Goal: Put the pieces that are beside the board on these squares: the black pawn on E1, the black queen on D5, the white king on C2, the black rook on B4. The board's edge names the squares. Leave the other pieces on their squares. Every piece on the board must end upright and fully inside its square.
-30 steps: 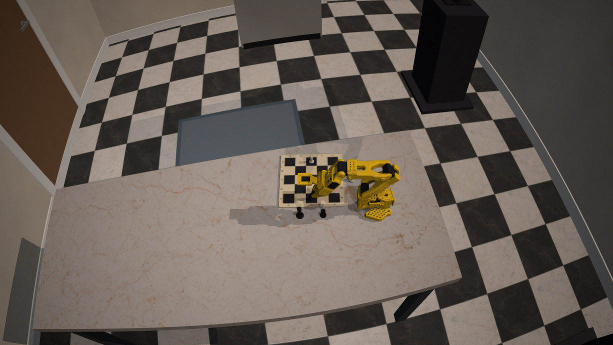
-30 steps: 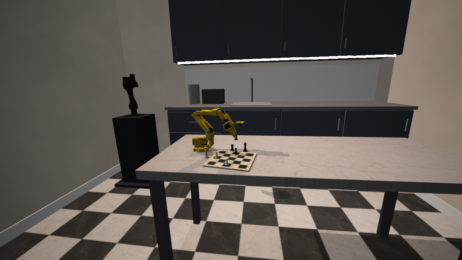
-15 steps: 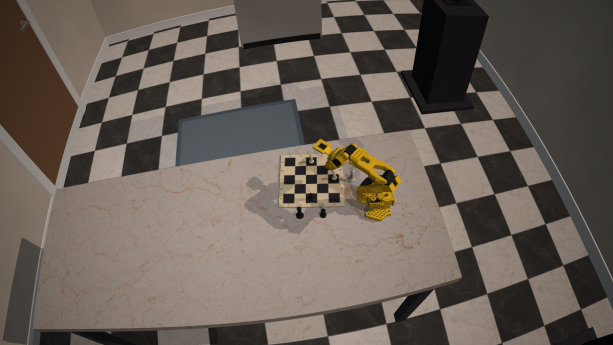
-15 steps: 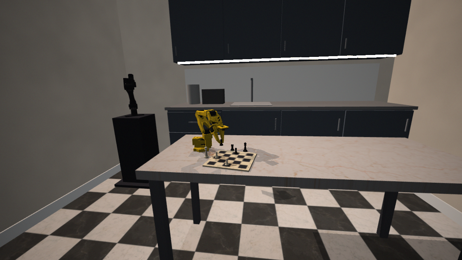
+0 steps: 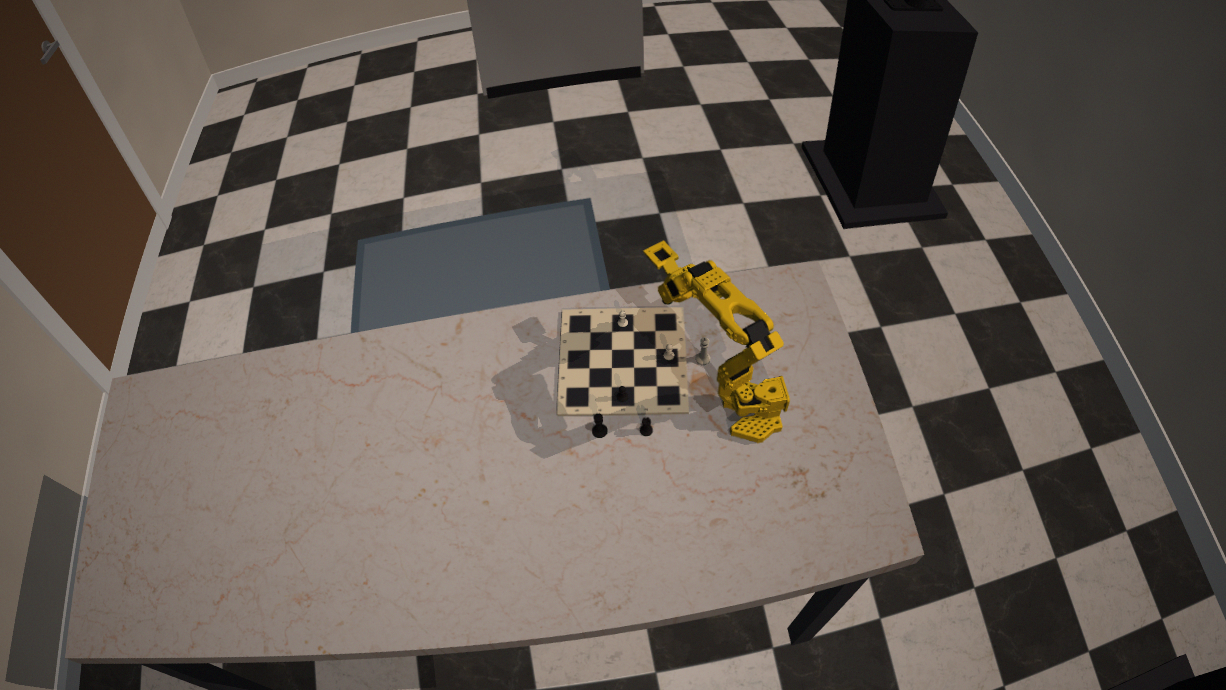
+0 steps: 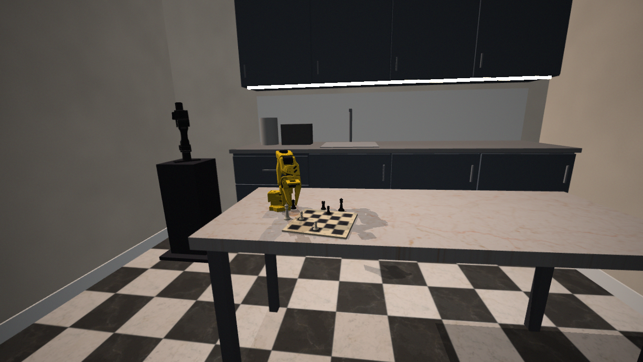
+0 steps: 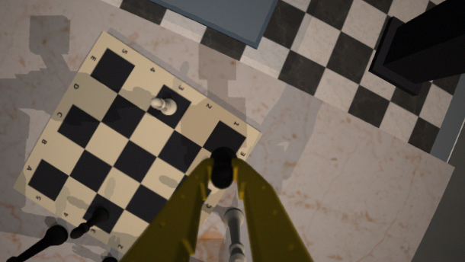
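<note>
My gripper (image 7: 222, 173) is shut on the black pawn (image 7: 222, 167) and holds it over the board's (image 7: 137, 133) row-1 edge, beside the dark E1 square (image 7: 226, 137). In the exterior view the pawn (image 6: 293, 204) hangs under the gripper (image 6: 292, 198) by the board's near-arm corner. The white king (image 7: 234, 225) stands on the table beside the board, under my fingers. The black queen (image 5: 599, 426) and black rook (image 5: 646, 424) stand off the board's A side. A white pawn (image 7: 164, 104) stands on E3 and a black piece (image 7: 93, 218) on A3.
Another white piece (image 5: 667, 351) stands in row 1, mostly hidden behind my finger in the wrist view. The arm's base (image 5: 754, 411) sits right of the board. The table's far edge runs just past the board's E side.
</note>
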Action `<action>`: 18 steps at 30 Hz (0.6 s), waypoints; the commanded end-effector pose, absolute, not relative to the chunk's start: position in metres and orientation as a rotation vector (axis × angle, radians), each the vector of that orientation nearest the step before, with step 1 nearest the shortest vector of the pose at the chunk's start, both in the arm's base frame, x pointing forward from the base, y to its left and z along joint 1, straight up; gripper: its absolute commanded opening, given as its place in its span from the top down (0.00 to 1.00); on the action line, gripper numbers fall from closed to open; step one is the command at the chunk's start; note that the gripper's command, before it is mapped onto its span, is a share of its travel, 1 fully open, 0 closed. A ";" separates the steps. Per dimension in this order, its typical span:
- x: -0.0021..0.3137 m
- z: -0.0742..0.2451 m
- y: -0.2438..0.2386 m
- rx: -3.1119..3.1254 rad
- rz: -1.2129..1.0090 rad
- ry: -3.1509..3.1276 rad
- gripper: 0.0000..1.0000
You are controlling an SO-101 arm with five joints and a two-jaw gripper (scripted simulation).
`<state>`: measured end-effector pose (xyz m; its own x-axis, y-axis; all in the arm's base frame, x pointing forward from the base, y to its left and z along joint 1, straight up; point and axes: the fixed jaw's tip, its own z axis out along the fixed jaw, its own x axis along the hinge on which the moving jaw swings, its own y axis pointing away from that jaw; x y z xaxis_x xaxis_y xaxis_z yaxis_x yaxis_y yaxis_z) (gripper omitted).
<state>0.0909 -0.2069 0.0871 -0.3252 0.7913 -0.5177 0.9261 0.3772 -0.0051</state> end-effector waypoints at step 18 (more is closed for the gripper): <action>0.092 0.086 -0.212 1.481 -0.425 2.207 1.00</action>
